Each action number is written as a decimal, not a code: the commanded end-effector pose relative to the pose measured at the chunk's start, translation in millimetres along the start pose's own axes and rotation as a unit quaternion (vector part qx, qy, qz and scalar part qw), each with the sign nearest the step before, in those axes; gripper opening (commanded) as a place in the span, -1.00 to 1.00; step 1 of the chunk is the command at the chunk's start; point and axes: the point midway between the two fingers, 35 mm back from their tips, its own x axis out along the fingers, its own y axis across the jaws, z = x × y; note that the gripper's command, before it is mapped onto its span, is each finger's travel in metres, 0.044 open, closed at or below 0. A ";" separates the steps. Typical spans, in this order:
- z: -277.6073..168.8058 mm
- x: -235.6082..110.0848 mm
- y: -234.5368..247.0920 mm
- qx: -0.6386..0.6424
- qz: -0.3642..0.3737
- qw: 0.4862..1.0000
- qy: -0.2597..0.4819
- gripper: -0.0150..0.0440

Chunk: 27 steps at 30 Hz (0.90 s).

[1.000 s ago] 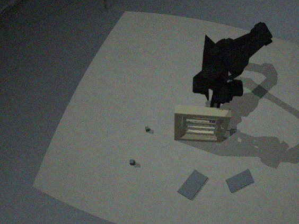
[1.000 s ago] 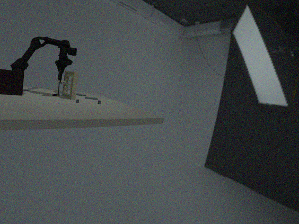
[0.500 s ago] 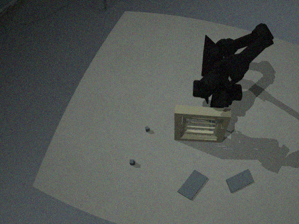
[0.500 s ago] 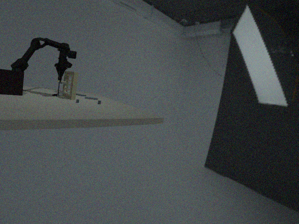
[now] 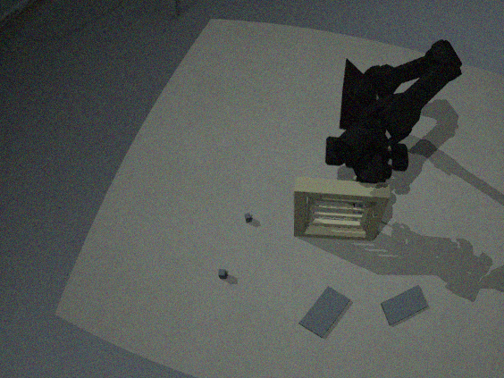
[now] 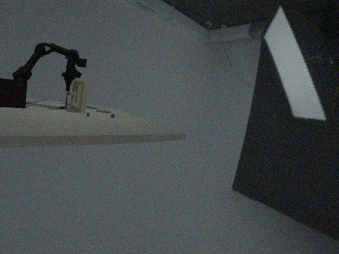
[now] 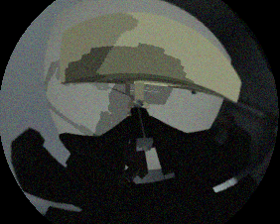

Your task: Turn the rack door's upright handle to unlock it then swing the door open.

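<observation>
Above the pale table (image 5: 201, 108) (image 6: 120, 127) (image 7: 199, 116), my gripper (image 5: 372, 175) (image 6: 68, 87) (image 7: 139, 118) is pinching the upright handle (image 6: 68, 89) directly below, the rack (image 5: 341, 187) (image 6: 85, 96) (image 7: 174, 50) standing just beyond, farther out.

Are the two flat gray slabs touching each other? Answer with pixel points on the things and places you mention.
Apart. The top view shows it: a strip of pale tabletop (image 5: 179, 197) (image 6: 120, 125) runs between the larger slab (image 5: 325, 312) (image 6: 103, 111) and the smaller slab (image 5: 405, 306) (image 6: 91, 107).

Black jointed arm (image 5: 404, 101) (image 6: 32, 61) — blocky joints, slim links, tapered gripper (image 6: 68, 90) (image 7: 139, 118).
</observation>
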 end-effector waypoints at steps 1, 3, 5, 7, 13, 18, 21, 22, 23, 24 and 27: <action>-1.2 0.7 0.1 0.002 -0.001 1.000 0.001 -0.26; -1.2 0.7 0.1 0.002 -0.001 1.000 0.001 -0.30; -1.2 0.7 0.1 0.002 -0.001 1.000 0.001 -0.35; -1.2 0.7 0.1 0.002 -0.001 1.000 0.001 -0.39; -1.2 0.7 0.1 -0.034 -0.001 0.999 0.001 -0.40; -1.2 0.7 0.1 -0.157 0.000 0.988 0.001 -0.40; -1.2 0.7 0.1 -0.229 0.000 0.973 0.002 -0.40; -1.2 0.7 0.1 -0.253 0.000 0.967 0.002 -0.40; -1.2 0.7 0.1 -0.277 0.000 0.961 0.002 -0.40; -1.2 0.7 0.1 -0.301 0.000 0.954 0.002 -0.40; -1.2 0.7 0.1 -0.370 0.000 0.929 0.002 -0.40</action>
